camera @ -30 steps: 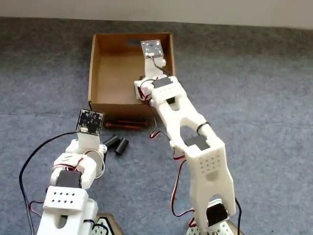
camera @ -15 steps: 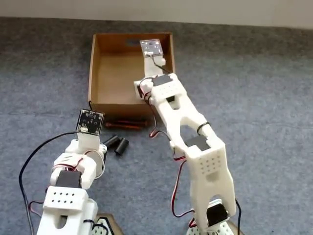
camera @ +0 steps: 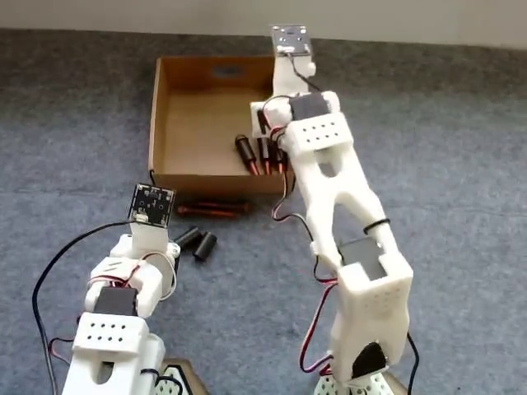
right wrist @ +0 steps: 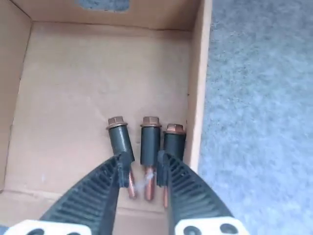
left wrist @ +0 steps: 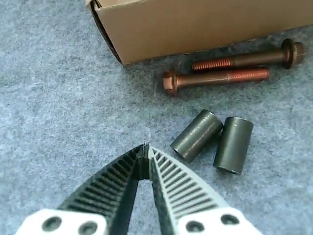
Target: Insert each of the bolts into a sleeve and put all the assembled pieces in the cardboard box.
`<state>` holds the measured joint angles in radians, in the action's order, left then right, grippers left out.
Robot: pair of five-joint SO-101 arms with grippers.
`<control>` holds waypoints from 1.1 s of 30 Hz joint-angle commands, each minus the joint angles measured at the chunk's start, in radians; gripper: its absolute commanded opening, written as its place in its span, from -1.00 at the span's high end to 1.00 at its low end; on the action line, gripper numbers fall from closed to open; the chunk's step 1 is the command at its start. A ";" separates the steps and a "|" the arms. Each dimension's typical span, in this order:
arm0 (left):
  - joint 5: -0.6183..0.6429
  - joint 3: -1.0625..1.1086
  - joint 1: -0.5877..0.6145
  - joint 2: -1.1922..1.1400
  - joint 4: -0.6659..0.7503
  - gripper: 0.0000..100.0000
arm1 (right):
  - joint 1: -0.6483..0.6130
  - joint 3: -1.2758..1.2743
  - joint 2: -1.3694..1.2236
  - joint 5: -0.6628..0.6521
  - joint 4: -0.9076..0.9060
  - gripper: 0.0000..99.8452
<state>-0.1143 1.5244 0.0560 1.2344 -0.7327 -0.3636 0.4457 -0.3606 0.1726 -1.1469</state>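
Three assembled pieces, copper bolts in dark sleeves [right wrist: 150, 142], lie side by side on the floor of the cardboard box [right wrist: 199, 73], against its right wall; they also appear in the high view [camera: 263, 154]. My right gripper [right wrist: 143, 162] hangs open just above their threaded ends, holding nothing. Two bare copper bolts [left wrist: 215, 78] lie on the carpet along the box's front wall [camera: 212, 210]. Two empty dark sleeves [left wrist: 196, 135] [left wrist: 234, 144] lie beside each other nearer to me. My left gripper [left wrist: 145, 147] is shut and empty, low over the carpet a short way from the sleeves.
Grey carpet [camera: 445, 164] covers the table around the box. The box [camera: 165, 177] stands at the back, left of centre, with a cut-out handle in its far wall. The right arm [camera: 329, 189] stretches over the box's front right corner.
The right arm has swung right and back from the box's middle, uncovering the three assembled pieces. The left arm has kept still.
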 commanded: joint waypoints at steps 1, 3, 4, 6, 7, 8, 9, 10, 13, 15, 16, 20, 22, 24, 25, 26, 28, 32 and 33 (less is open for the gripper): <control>-0.008 -0.007 0.004 -0.002 0.017 0.98 | 0.008 0.042 0.139 0.009 -0.064 0.82; -0.008 -0.007 0.004 -0.002 0.017 0.98 | -0.008 0.042 0.180 0.009 -0.117 0.83; -0.008 -0.007 0.004 -0.002 0.017 0.98 | -0.018 0.042 0.199 0.009 -0.142 0.83; -0.008 -0.007 0.004 -0.002 0.017 0.98 | -0.033 0.041 0.225 0.009 -0.182 0.83; -0.008 -0.007 0.004 -0.002 0.017 0.98 | -0.039 0.041 0.236 0.009 -0.199 0.83; -0.008 -0.007 0.004 -0.002 0.017 0.98 | -0.045 0.041 0.248 0.009 -0.219 0.83; -0.008 -0.007 0.004 -0.002 0.017 0.98 | -0.053 0.041 0.257 0.009 -0.239 0.83; -0.008 -0.007 0.004 -0.002 0.017 0.98 | -0.062 0.041 0.268 0.011 -0.255 0.83; -0.008 -0.007 0.004 -0.002 0.017 0.98 | -0.093 0.010 0.314 0.015 -0.292 0.83; -0.006 -0.007 0.004 -0.002 0.018 0.98 | -0.125 -0.064 0.374 0.017 -0.286 0.83; -0.006 -0.007 0.004 -0.002 0.018 0.98 | -0.139 -0.124 0.410 0.017 -0.274 0.83; -0.006 -0.007 0.004 -0.002 0.018 0.98 | -0.179 -0.493 0.602 0.017 -0.088 0.83; -0.006 -0.008 0.012 -0.002 0.018 0.98 | -0.206 -0.716 0.717 0.017 0.047 0.83; -0.006 -0.013 0.028 -0.002 0.018 0.98 | -0.249 -0.915 0.814 0.017 0.163 0.83; -0.006 -0.018 0.047 -0.002 0.018 0.98 | -0.274 -0.992 0.849 0.017 0.203 0.82; -0.006 -0.019 0.073 -0.001 0.020 0.98 | -0.302 -1.064 0.871 0.018 0.239 0.82; -0.002 -0.025 0.125 -0.001 0.041 0.98 | -0.337 -1.138 0.874 0.018 0.291 0.81; 0.000 -0.028 0.237 -0.001 0.084 0.98 | -0.355 -1.164 0.791 0.118 0.334 0.70; 0.000 -0.027 0.259 -0.001 0.095 0.98 | -0.366 -1.159 0.759 0.152 0.335 0.67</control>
<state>-0.1143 1.5244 0.2585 1.2344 -0.6774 -0.7058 -0.7096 0.4388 0.2463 -0.8401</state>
